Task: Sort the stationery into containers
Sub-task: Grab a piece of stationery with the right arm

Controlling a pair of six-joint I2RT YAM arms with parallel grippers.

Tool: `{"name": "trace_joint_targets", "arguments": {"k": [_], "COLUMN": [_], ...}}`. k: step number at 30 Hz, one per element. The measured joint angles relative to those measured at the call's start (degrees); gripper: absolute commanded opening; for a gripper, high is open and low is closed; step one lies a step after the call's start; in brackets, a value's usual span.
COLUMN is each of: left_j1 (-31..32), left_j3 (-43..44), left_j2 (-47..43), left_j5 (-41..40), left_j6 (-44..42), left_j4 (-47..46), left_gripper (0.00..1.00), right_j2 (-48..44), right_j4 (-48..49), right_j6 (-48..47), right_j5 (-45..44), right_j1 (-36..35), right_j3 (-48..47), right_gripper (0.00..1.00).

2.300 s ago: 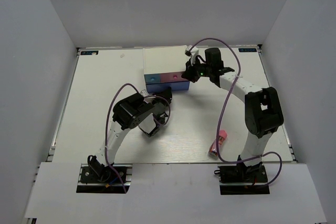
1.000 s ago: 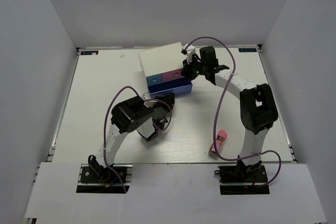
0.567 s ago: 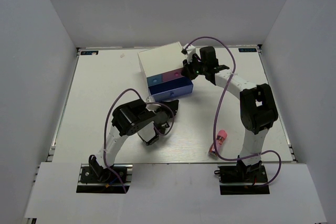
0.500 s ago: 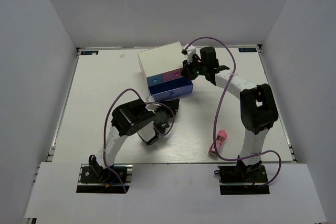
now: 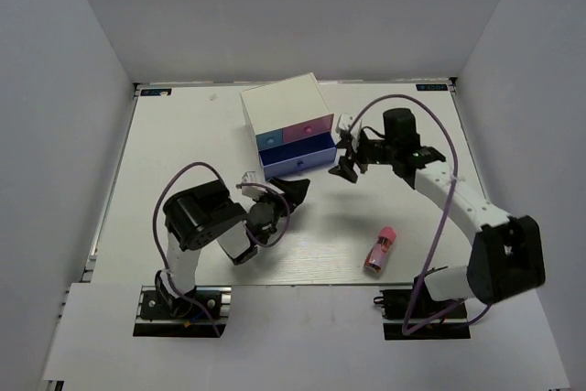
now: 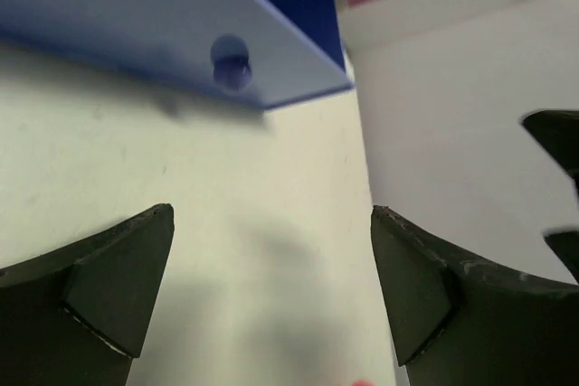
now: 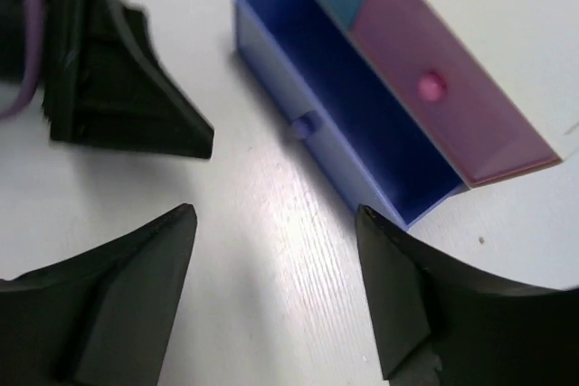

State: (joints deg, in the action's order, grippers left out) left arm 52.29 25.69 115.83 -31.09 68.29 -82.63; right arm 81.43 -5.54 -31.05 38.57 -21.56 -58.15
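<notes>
1. The drawer chest [image 5: 279, 107] sits toward the back of the table [image 5: 183, 153], a bit askew. Its wide periwinkle drawer [image 7: 348, 119] is slid out, so the wrist cam looks right into it.
2. The left gripper [image 5: 286, 193] hangs just in front of that drawer. Its fingers [image 6: 99, 300] are spread wide over bare table, with the drawer's knob [image 6: 232, 65] dead ahead.
3. The right gripper [image 5: 348, 160] is just beside the drawer's right end. Its fingers [image 7: 118, 296] are spread too and aren't pinching anything.
4. The pink tube [image 5: 380, 248] lies on the table near the front, well apart from the chest.
</notes>
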Motion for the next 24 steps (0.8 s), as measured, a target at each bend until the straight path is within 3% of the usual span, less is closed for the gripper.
{"name": "trace_joint_targets", "arguments": {"k": [4, 9, 13, 19, 24], "left_j1": [0.0, 0.0, 0.0, 0.1, 0.1], "left_j3": [-4.4, -6.4, -4.6, -2.3, -2.1], "left_j2": [-7.9, -22.3, -33.4, -48.0, -59.5], "left_j5": [6.3, 12.0, 15.3, 16.6, 12.8], "left_j6": [-2.4, -7.8, -14.2, -19.5, -19.5], "left_j4": [5.0, 13.9, 28.3, 50.1, 66.1], "left_gripper": [1.00, 1.00, 1.00, 1.00, 1.00], "right_j2": [-8.0, -11.3, -9.1, -6.6, -6.6], "right_j4": [-10.0, -29.4, -47.3, -62.2, -66.0], "right_j6": [-18.8, -48.3, -68.4, -78.3, -80.8], "right_j5": [4.1, 4.5, 3.8, -1.4, -6.2], "right_j1": [1.1, 4.4, 9.2, 12.4, 13.3], "right_j3": [4.5, 6.2, 4.3, 1.8, 2.0], "right_gripper": [0.88, 0.90, 0.88, 0.86, 0.86]}}
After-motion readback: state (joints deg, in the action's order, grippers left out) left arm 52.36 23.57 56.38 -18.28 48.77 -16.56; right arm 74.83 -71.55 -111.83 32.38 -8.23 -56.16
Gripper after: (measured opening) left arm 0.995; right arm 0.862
